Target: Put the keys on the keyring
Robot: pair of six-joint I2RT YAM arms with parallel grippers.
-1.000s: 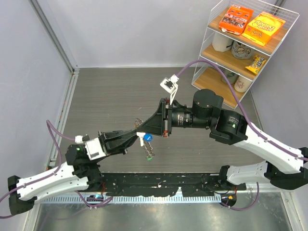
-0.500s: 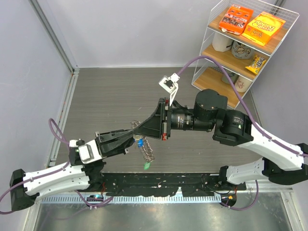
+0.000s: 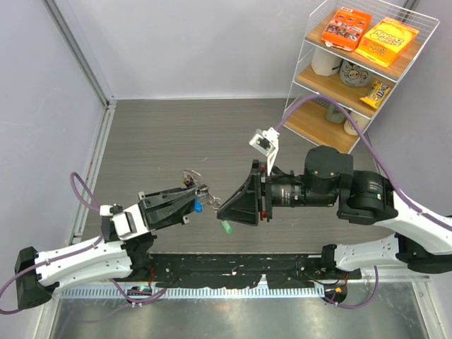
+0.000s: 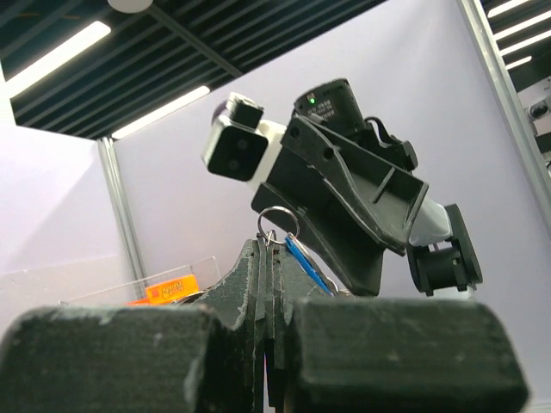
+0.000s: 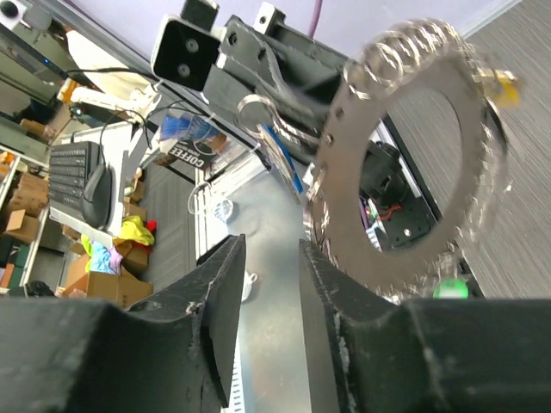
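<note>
We've got the left gripper pinched tight on a split ring carrying a blue key. The keyring, a perforated disc, hangs blurred at its 3 o'clock, just off the right gripper, whose jaws stand slightly parted, gap empty.

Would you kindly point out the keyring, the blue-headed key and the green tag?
keyring [image 5: 349,172]: right wrist view, left band of the disc.
blue-headed key [image 4: 306,262]: left wrist view, blue head seen edge-on.
green tag [image 3: 226,227]: top external view, its middle.
</note>
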